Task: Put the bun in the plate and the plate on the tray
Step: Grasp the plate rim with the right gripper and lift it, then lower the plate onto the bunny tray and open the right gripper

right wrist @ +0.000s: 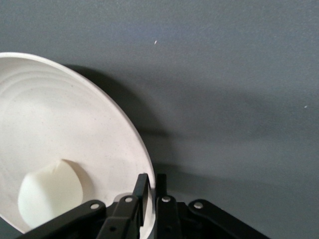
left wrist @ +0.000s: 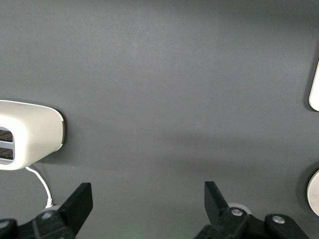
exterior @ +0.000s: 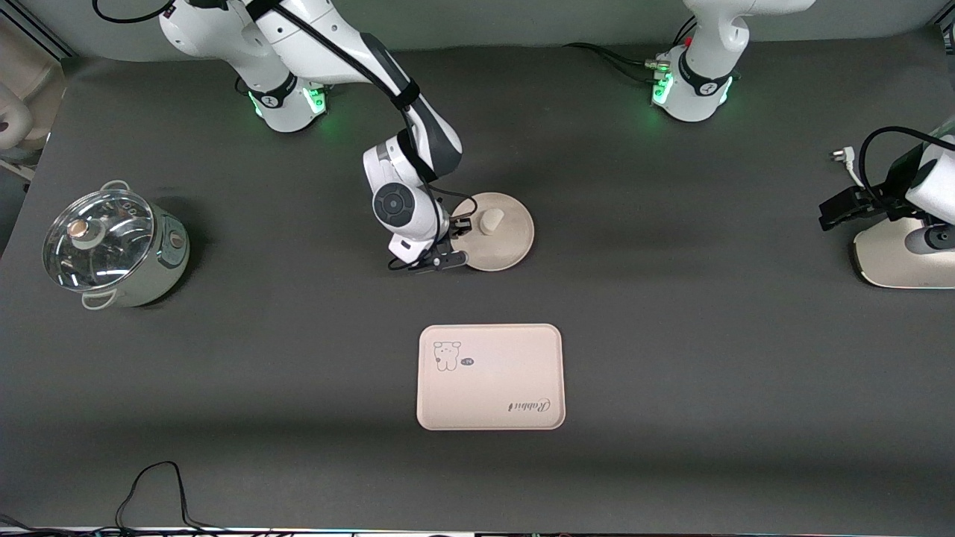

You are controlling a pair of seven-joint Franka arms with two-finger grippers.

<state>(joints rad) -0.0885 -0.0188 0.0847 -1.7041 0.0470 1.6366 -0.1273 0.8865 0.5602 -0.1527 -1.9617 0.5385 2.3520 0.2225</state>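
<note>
The round cream plate (exterior: 511, 242) sits mid-table, farther from the front camera than the tray (exterior: 500, 377). The white bun (exterior: 490, 221) lies in the plate. My right gripper (exterior: 456, 241) is shut on the plate's rim at the edge toward the right arm's end of the table. The right wrist view shows the rim pinched at the gripper (right wrist: 152, 186), with the plate (right wrist: 65, 119) and the bun (right wrist: 50, 191) inside it. My left gripper (exterior: 834, 209) is open and empty at the left arm's end of the table; it also shows in the left wrist view (left wrist: 148, 191).
A cream-white electric pot with a glass lid (exterior: 112, 246) stands at the right arm's end of the table. A white appliance (exterior: 891, 257) sits under the left arm and shows in the left wrist view (left wrist: 27, 134). A plug and cable (exterior: 843, 155) lie beside it.
</note>
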